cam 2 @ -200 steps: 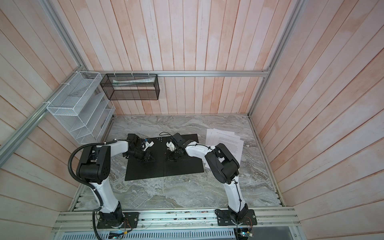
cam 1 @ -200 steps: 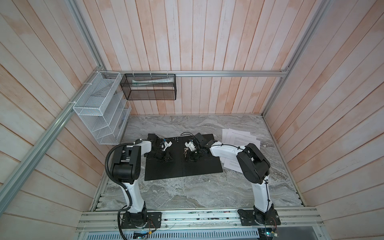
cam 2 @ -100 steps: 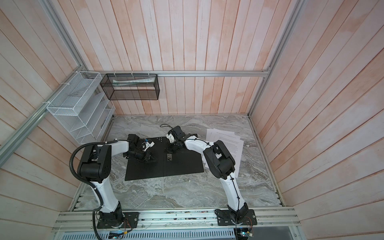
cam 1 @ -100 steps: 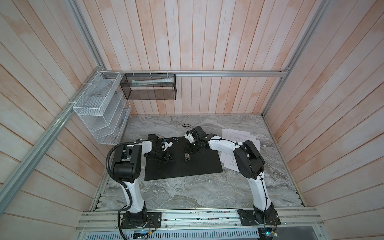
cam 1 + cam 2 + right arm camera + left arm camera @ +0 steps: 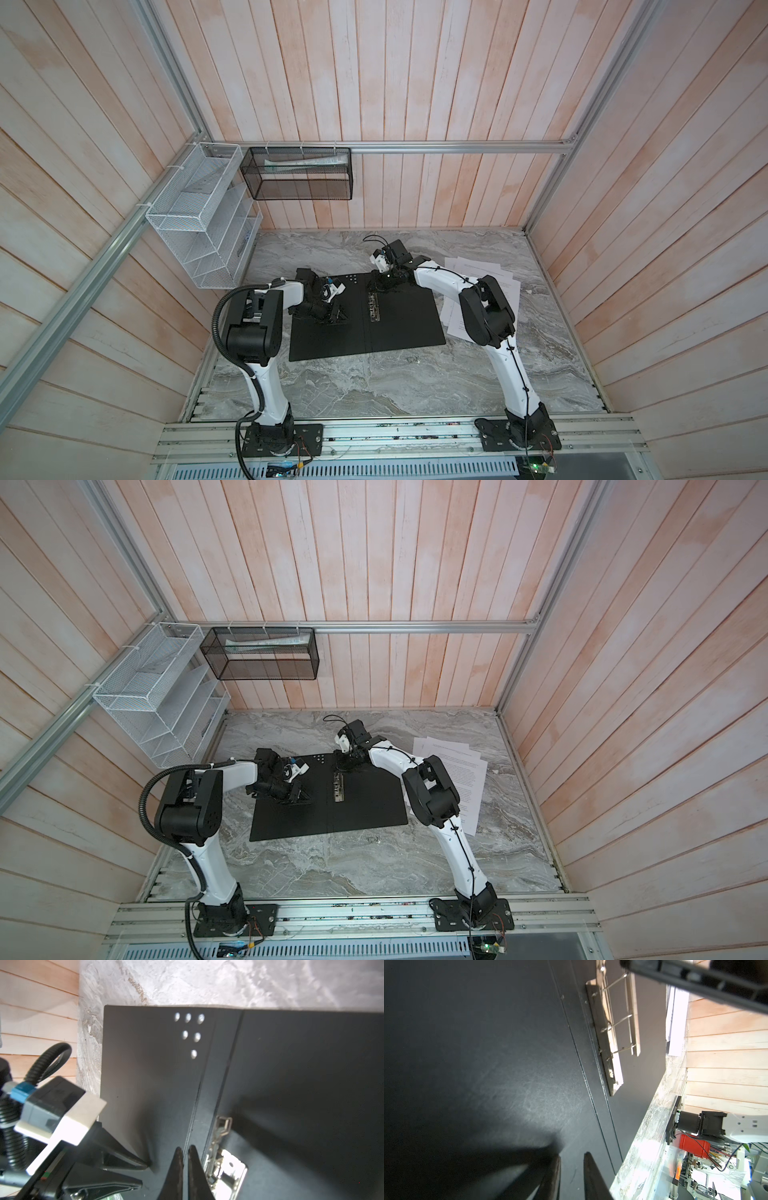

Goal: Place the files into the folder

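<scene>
Files (image 5: 478,266) are lying on the desk (image 5: 374,386), just right of the open folder (image 5: 399,332). The left end effector (image 5: 572,1155), slightly parted and empty, is seemingly steadying the cover. The right end effector (image 5: 185,1150), pinched closed and empty, is hovering beside the spine clip (image 5: 372,305), which probably wants lifting fully first.

A white wire mesh rack (image 5: 199,220) and a black mesh basket (image 5: 299,189) hang from aluminium rails (image 5: 457,146) above the marble worktop (image 5: 374,386).

Folder (image 5: 365,332) lying open mid-table (image 5: 374,386). Files (image 5: 486,266) lying just right of folder (part hidden by arm). Clip (image 5: 374,307) sitting along folder's spine. Rack (image 5: 203,216) hanging left, basket (image 5: 297,172) hanging behind.
</scene>
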You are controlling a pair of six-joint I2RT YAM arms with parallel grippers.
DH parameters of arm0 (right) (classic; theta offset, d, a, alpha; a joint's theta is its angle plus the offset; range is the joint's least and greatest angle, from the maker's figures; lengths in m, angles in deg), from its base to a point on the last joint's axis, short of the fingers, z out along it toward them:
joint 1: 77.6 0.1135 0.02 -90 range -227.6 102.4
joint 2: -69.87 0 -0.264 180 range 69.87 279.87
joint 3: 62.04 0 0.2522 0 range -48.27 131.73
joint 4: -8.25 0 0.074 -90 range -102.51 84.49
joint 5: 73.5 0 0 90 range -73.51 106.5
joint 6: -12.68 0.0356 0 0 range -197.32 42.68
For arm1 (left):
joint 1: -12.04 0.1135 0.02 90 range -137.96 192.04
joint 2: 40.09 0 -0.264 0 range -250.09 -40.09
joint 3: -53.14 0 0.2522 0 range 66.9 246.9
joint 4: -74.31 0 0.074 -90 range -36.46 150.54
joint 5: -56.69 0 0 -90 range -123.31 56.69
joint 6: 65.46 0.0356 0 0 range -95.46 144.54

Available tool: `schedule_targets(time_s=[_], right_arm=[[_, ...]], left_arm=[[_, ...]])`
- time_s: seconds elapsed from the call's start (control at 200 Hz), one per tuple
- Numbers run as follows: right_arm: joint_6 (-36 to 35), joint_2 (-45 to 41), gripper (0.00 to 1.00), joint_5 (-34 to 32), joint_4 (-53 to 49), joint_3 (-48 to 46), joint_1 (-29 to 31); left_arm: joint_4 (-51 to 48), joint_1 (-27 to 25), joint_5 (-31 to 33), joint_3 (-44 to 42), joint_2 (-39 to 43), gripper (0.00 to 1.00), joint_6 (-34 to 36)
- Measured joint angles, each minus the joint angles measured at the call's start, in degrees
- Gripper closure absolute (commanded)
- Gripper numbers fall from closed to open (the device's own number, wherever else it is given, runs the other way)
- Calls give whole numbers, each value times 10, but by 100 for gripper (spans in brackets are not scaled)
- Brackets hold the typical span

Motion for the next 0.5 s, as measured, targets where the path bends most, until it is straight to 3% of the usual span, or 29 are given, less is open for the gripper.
schedule_targets(time_s=[0.36,0.5], right_arm=[[-18,22,86,6,-32,76,-18],[-21,-34,70,-33,-45,43,-21]], left_arm=[[-14,0,0,3,0,73,2],[-39,0,0,24,7,70,12]])
